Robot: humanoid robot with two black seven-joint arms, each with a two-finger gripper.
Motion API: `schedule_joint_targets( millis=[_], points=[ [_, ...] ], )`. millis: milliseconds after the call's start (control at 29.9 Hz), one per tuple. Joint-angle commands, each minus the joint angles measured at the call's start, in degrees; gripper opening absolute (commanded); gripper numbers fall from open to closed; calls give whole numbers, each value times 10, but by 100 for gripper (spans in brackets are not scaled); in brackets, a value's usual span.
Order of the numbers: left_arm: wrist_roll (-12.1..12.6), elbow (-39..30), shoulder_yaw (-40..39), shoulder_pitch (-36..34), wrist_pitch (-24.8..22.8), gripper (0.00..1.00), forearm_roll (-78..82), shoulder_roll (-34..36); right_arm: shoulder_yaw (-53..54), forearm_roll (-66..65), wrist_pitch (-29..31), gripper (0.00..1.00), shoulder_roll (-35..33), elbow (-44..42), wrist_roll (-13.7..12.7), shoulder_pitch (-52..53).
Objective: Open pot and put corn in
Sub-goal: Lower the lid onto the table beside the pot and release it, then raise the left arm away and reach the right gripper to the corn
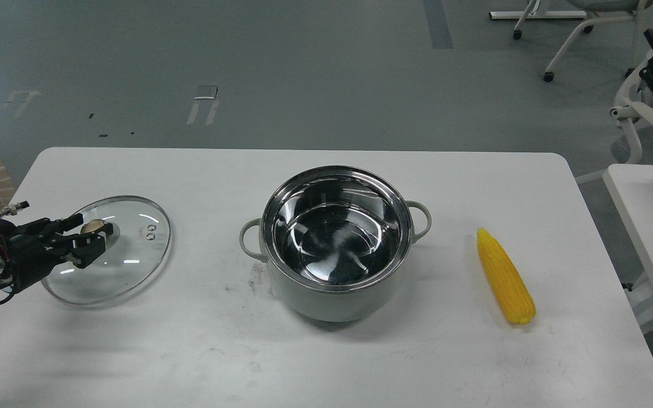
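Note:
The pale grey-green pot (335, 283) stands uncovered in the middle of the table, and its shiny steel interior holds nothing. The yellow corn (505, 276) lies on the table to the right of the pot, well apart from it. The round glass lid (128, 258) is at the left of the table, tilted. My left gripper (93, 235) comes in from the left edge, and its fingers are closed around the lid's gold knob (93, 226). I cannot tell whether the lid touches the table. My right gripper is out of view.
The white table (326, 362) has a scuffed patch just left of the pot. A second white table (644, 226) with a black cable stands at the right. Office chairs stand on the grey floor behind.

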Motion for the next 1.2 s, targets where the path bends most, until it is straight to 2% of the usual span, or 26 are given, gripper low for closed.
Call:
schedule_joint_targets(
  millis=[0, 100, 301, 368, 435, 502, 569, 635, 669, 702, 803, 836, 1003, 1171],
  points=[
    [0, -1, -4, -8, -2, 91, -9, 2, 0, -26, 0, 100, -22, 1, 0, -16],
    [0, -1, -5, -35, -2, 93, -43, 2, -8, -65, 0, 100, -27, 7, 0, -27],
    [0, -9, -10, -184, -13, 93, -246, -2, -73, -242, 0, 100, -67, 80, 0, -34],
    [0, -10, -10, -239, -37, 93, -329, -26, -76, -290, 0, 100, -77, 109, 0, -37],
    [0, -10, -11, -316, -99, 93, -444, -90, -97, -377, 0, 100, -87, 159, 0, -46],
    [0, -8, -18, -353, -140, 93, -548, -121, -117, -437, 0, 100, -104, 202, 0, -49],
    [0, -5, -31, -366, -162, 93, -622, -134, -133, -469, 0, 100, -113, 229, -1, -54],
    [0, -2, -53, -381, -207, 97, -732, -146, -155, -499, 0, 100, -120, 264, -5, -64],
    [0, -1, -71, -384, -244, 98, -796, -155, -169, -518, 0, 100, -127, 282, -7, -71],
    [27, -1, -92, -385, -283, 98, -849, -164, -184, -542, 0, 100, -135, 296, -12, -79],
    [85, -1, -149, -375, -346, 98, -915, -183, -221, -604, 0, 100, -136, 322, -13, -85],
    [90, -1, -160, -370, -357, 98, -922, -186, -232, -620, 0, 100, -136, 328, -13, -86],
    [96, -5, -228, -317, -415, 98, -932, -208, -312, -707, 0, 100, -130, 342, -49, -101],
    [90, -9, -235, -297, -423, 98, -931, -216, -372, -762, 0, 100, -128, 341, -52, -133]
  ],
)
